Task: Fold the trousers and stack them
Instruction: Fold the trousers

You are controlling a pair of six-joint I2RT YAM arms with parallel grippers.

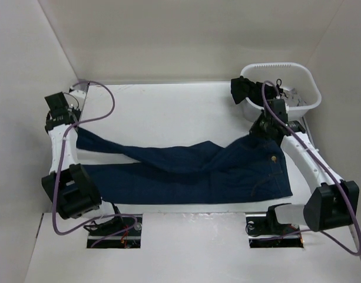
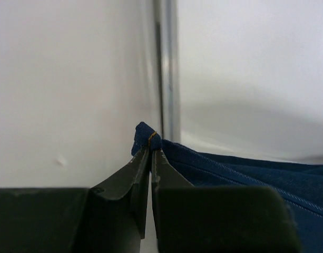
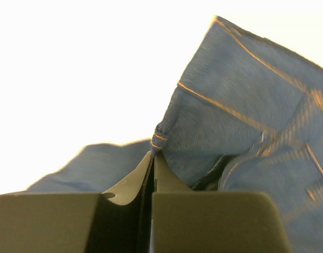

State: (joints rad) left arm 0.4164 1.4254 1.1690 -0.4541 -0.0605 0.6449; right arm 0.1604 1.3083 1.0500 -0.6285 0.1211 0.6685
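Observation:
The dark navy jeans lie lengthwise across the table, legs to the left, waistband to the right. My left gripper is shut on the hem of one leg at the far left; the wrist view shows the blue hem with orange stitching pinched between my fingertips. My right gripper is shut on the upper corner of the waistband; the right wrist view shows a stitched fold of denim clamped at the tips, with the jeans rising behind.
A white basket stands at the back right, holding black garments that hang over its left rim. White walls close in on the left, back and right. Purple cables run along both arms.

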